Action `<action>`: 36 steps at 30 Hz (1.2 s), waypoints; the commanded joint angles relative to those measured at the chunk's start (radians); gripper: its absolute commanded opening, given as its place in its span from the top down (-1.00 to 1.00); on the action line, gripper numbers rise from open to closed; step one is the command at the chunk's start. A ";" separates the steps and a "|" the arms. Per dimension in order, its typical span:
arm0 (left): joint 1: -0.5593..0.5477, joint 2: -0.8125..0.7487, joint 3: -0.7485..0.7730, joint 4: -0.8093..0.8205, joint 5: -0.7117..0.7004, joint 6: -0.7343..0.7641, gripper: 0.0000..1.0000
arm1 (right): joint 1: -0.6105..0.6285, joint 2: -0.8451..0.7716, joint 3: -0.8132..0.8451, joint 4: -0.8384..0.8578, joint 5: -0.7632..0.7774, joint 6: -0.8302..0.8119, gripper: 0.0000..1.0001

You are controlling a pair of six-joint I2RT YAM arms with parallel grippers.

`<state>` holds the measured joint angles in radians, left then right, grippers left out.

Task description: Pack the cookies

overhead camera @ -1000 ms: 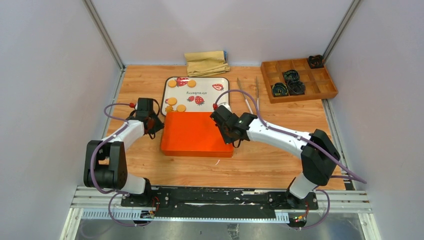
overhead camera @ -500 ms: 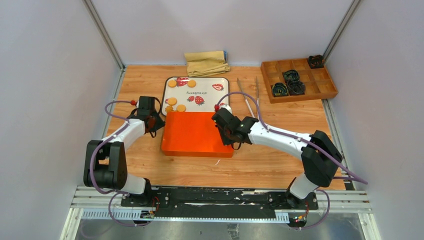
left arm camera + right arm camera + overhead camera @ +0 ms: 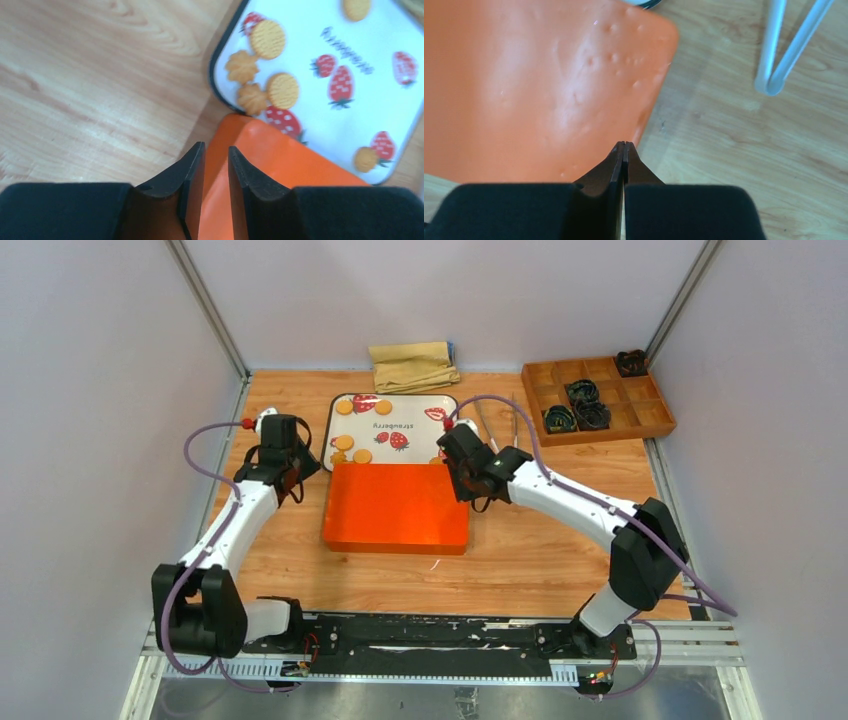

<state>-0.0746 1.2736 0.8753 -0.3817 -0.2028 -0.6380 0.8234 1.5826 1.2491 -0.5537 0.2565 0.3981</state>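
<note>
Cookies (image 3: 343,442) are all sitting on the strawberry tray (image 3: 420,430), 12 o'clock from the orange box (image 3: 395,508). Left tool (image 3: 216,147) is slightly apart and empty, right tool (image 3: 624,144) pinched together on nothing.

Tray (image 3: 410,408) edge seemingly under orange box (image 3: 395,508)

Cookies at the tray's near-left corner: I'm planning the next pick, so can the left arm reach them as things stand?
Probably yes. The left claw hangs slightly open and empty just short of those cookies, which lie bare on the tray past the orange box's corner; nothing stands between.
</note>
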 commanded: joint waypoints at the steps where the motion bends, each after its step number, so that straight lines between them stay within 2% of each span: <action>1: -0.008 -0.038 0.025 0.060 0.123 0.020 0.38 | -0.074 0.031 0.068 -0.020 -0.026 -0.054 1.00; 10: -0.234 0.081 0.024 0.161 0.181 0.053 0.41 | -0.147 0.145 0.172 -0.005 -0.065 -0.101 1.00; 25: -0.238 0.295 -0.079 0.295 0.251 0.044 0.48 | -0.163 0.267 0.347 -0.023 -0.131 -0.138 1.00; 30: -0.239 0.335 -0.076 0.310 0.264 0.041 0.49 | -0.163 0.274 0.328 -0.028 -0.130 -0.127 1.00; 36: -0.240 0.333 -0.072 0.311 0.266 0.048 0.49 | -0.169 0.317 0.219 -0.026 -0.129 -0.101 1.00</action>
<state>-0.3126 1.5459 0.8413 0.0708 0.0780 -0.6128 0.6708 1.8458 1.5383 -0.5426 0.1303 0.2806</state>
